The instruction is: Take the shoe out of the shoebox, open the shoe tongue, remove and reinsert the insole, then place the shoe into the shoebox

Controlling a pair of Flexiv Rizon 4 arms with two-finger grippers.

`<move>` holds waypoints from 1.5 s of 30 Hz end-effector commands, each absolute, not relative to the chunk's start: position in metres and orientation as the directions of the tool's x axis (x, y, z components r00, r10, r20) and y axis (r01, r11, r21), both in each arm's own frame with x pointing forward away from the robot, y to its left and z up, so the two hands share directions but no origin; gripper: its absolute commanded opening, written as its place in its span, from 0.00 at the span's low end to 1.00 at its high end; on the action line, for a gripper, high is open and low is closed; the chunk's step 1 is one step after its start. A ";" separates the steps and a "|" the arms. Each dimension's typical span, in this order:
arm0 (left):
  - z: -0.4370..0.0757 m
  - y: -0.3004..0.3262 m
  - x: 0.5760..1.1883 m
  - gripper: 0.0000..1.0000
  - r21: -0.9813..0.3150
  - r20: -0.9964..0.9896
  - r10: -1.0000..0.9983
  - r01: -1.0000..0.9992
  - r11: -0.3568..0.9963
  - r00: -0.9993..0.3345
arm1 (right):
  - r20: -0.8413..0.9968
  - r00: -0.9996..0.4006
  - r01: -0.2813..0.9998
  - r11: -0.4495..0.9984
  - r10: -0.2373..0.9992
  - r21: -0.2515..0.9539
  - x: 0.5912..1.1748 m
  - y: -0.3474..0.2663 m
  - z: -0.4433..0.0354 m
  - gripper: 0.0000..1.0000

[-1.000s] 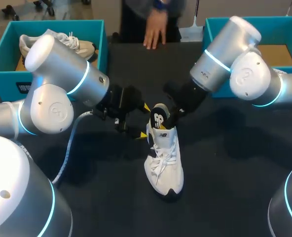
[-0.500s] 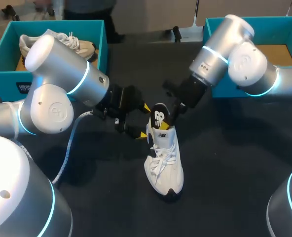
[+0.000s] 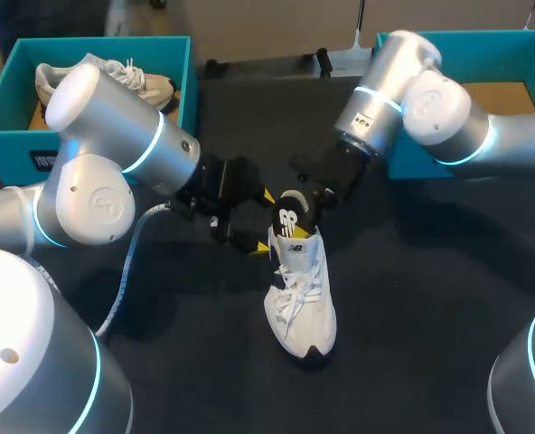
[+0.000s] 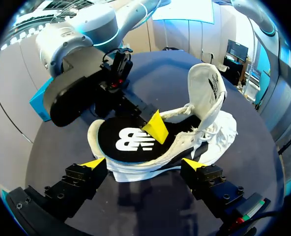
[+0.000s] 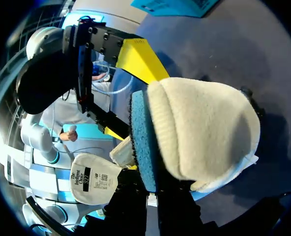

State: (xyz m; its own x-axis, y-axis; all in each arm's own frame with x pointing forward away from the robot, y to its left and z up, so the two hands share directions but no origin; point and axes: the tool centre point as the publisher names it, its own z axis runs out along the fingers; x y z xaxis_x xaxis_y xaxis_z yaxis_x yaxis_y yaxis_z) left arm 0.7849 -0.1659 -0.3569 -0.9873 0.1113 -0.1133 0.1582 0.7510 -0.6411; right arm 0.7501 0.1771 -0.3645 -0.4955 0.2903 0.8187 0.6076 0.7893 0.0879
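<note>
The white shoe [image 3: 300,298] stands on the table [image 3: 430,298], its heel between the left gripper's fingers, set wide, apparently to steady it. The right gripper [image 3: 310,208] pinches the black insole [image 4: 130,142], seemingly to work it back into the shoe.
</note>
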 end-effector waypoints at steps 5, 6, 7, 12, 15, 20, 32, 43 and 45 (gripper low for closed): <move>-0.357 -0.166 0.785 1.00 -0.639 -0.113 0.112 0.158 0.752 -0.987 | 0.810 -0.496 0.622 0.779 0.314 0.079 0.746 0.177 -0.369 0.16; -0.357 -0.166 0.785 1.00 -0.639 -0.113 0.112 0.158 0.752 -0.987 | 0.806 -0.501 0.624 0.777 0.316 0.084 0.747 0.177 -0.368 0.18; -0.357 -0.166 0.785 1.00 -0.639 -0.113 0.112 0.158 0.752 -0.987 | 0.805 -0.502 0.624 0.777 0.316 0.084 0.747 0.177 -0.367 0.20; -0.357 -0.166 0.785 1.00 -0.639 -0.113 0.112 0.158 0.752 -0.987 | 0.793 -0.517 0.625 0.775 0.323 0.092 0.749 0.177 -0.363 0.24; -0.357 -0.166 0.785 1.00 -0.639 -0.113 0.112 0.158 0.752 -0.987 | 0.780 -0.531 0.627 0.773 0.331 0.099 0.751 0.176 -0.359 0.26; -0.357 -0.166 0.785 1.00 -0.639 -0.113 0.112 0.158 0.752 -0.987 | 0.759 -0.555 0.629 0.769 0.341 0.115 0.756 0.174 -0.351 0.27; -0.357 -0.166 0.785 1.00 -0.639 -0.113 0.112 0.158 0.752 -0.987 | 0.731 -0.605 0.594 0.790 0.315 0.152 0.782 0.180 -0.350 0.27; -0.357 -0.166 0.785 1.00 -0.639 -0.113 0.112 0.158 0.752 -0.987 | 0.762 -0.572 0.585 0.803 0.304 0.119 0.766 0.180 -0.358 0.00; -0.357 -0.166 0.785 1.00 -0.639 -0.113 0.112 0.158 0.752 -0.987 | 0.767 -0.562 0.593 0.798 0.309 0.112 0.761 0.178 -0.361 0.00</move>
State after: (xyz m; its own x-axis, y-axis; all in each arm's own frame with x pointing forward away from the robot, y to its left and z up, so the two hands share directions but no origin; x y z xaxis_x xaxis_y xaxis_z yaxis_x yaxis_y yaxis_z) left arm 0.7849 -0.1658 -0.3569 -0.9873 0.1112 -0.1133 0.1582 0.7510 -0.6410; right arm 0.7674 0.1783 -0.3551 -0.5638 0.3076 0.7665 0.5844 0.8044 0.1071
